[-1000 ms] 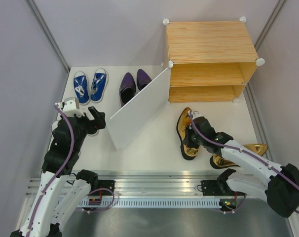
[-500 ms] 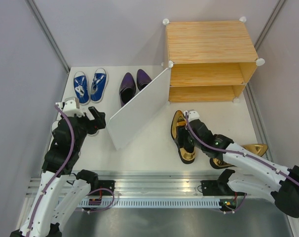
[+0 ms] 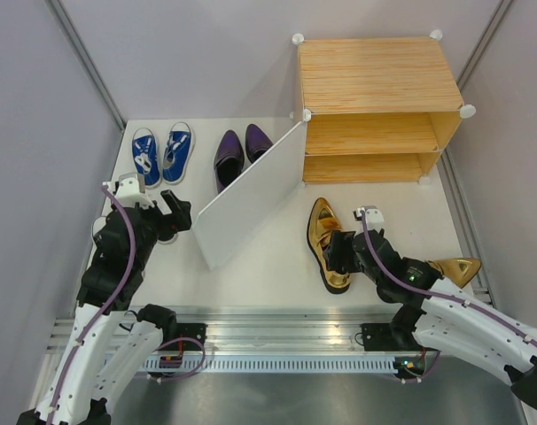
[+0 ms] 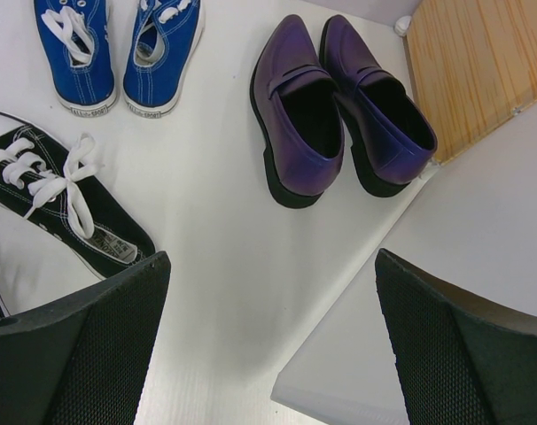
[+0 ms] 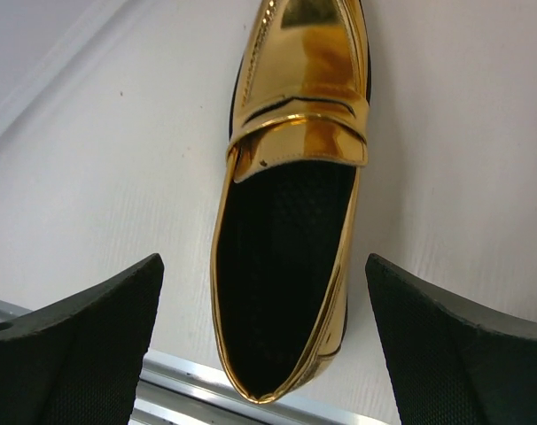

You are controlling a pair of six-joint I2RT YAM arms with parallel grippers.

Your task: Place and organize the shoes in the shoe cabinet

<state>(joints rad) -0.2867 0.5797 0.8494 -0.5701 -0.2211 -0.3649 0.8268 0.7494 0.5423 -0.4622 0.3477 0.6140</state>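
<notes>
Right hand hovers, spread wide and empty, over the gold shoe on the worktop; next, I judge: lower, grip its heel, carry it to the shoe cabinet.

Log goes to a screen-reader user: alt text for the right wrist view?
A shiny gold shoe lies on the white table, toe pointing away from the camera, dark lining exposed. The right pincer is open, its black fingers flanking the heel end without touching it.
</notes>
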